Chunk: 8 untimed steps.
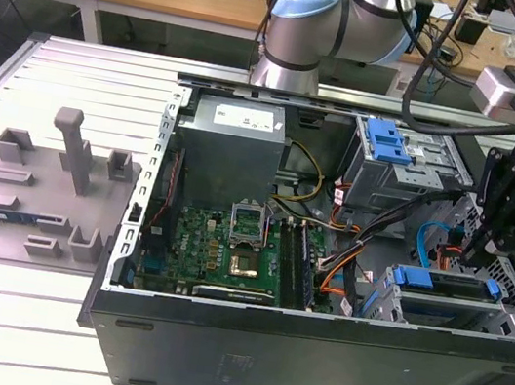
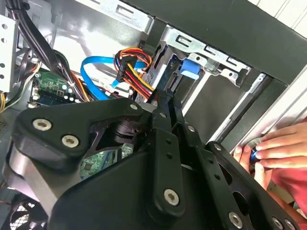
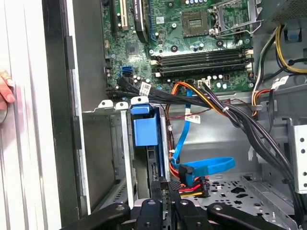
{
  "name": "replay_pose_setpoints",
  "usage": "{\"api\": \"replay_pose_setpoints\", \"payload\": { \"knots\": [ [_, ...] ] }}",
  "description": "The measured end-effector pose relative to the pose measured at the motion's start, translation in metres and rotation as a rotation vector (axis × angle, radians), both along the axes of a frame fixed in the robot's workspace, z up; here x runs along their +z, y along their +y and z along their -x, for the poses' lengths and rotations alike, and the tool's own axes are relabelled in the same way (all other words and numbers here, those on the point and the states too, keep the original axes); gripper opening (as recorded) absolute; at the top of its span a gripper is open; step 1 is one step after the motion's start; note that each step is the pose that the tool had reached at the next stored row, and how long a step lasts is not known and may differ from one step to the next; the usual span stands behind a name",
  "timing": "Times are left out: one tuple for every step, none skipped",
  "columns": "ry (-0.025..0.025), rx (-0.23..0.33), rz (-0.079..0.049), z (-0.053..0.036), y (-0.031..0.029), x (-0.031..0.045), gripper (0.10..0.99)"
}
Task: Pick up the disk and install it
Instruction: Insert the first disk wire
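The disk, framed by its blue carrier, sits in the metal drive bay at the near corner of the open computer case, on the exterior view's right. In the first wrist view the disk stands edge-on inside the bay's rails. In the second wrist view its blue bracket shows just past my fingertips. My black gripper hangs over the bay's rear end. Its fingers are nearly shut, most likely on something, right at the disk's back edge beside the cable plugs. I cannot tell whether they touch the disk.
A person's hands are clear of the case, and fingertips show in the first wrist view. Blue data cable and orange-red power wires crowd the bay. A blue latch tops the upper cage. A grey fixture lies left.
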<state>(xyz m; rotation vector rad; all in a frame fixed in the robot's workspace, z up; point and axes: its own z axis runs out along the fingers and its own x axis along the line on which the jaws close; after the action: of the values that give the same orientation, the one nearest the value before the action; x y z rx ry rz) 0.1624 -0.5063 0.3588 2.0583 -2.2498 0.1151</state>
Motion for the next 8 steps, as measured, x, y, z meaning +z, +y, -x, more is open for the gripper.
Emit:
{"api": "replay_pose_setpoints", "payload": {
  "knots": [
    [0.0, 0.0, 0.0, 0.0, 0.0, 0.0, 0.169],
    [0.0, 0.0, 0.0, 0.0, 0.0, 0.0, 0.169],
    [-0.0001, 0.0, 0.0, -0.0002, -0.0003, 0.0001, 0.169],
    [0.0, 0.0, 0.0, -0.0013, -0.0008, -0.0002, 0.169],
    [0.0, 0.0, 0.0, -0.0023, -0.0012, -0.0002, 0.169],
    [0.0, 0.0, 0.0, -0.0029, -0.0018, -0.0003, 0.169],
    [0.0, 0.0, 0.0, -0.0035, -0.0027, -0.0005, 0.169],
    [-0.0001, 0.0, 0.0, -0.0039, -0.0047, -0.0006, 0.169]
  ]
}}
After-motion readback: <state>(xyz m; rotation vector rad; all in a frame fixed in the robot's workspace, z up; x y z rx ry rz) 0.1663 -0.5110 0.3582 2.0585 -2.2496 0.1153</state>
